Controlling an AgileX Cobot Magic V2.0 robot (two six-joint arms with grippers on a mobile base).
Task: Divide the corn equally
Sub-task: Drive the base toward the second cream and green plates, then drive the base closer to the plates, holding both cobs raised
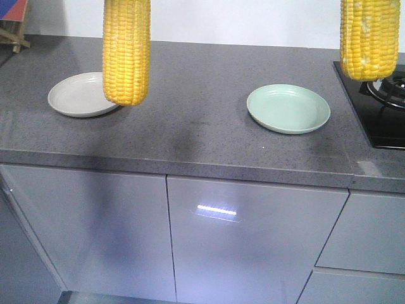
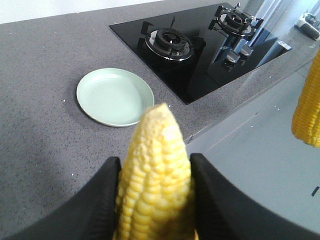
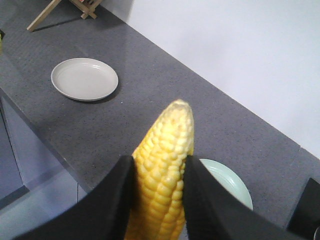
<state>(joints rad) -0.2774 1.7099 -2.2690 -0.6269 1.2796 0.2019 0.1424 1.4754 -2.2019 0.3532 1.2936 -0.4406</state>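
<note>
Corn [image 1: 126, 50] held aloft over a speckled grey countertop [image 1: 202, 82].
The left gripper [image 2: 155, 162] pinches the knobbly left cob [image 2: 157, 135], in line with the round beige plate [image 1: 73, 95]; the right gripper [image 3: 159, 160] pinches the right cob [image 3: 167, 145] by the glossy black hob [image 1: 380, 123], right of the green plate [image 1: 288, 109].

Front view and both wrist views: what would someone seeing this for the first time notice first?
Two bright yellow corn cobs hang vertically in mid-air. The left cob, clamped in the left gripper, hangs by the beige plate, and the right cob, clamped in the right gripper, hangs by the black hob. Both the beige plate and the green plate lie bare on the grey counter.
</note>
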